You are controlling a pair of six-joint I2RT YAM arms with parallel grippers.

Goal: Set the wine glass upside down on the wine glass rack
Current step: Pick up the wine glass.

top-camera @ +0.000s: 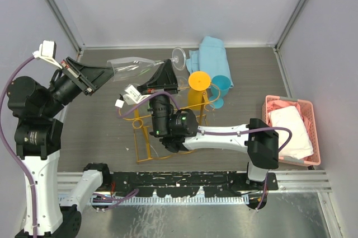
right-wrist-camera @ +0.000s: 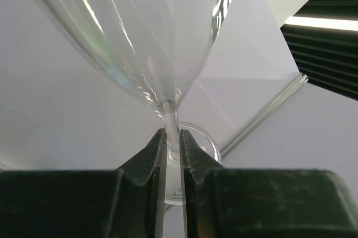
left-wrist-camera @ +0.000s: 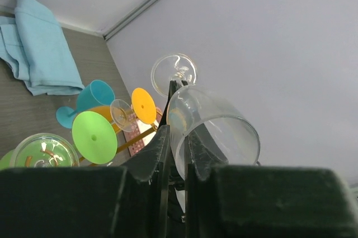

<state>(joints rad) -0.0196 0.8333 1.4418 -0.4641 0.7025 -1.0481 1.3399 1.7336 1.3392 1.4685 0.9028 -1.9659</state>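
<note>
i see right gripper (right-wrist-camera: 173, 140) jaws clamped on the wine glass (top-camera: 132, 68) stem, left gripper (left-wrist-camera: 176, 140) jaws pinching its rim between them

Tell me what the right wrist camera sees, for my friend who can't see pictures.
Two black fingers of the right gripper pinch the thin stem of a clear wine glass. Its bowl fills the top of the picture, and its round foot peeks out behind the fingers.
</note>
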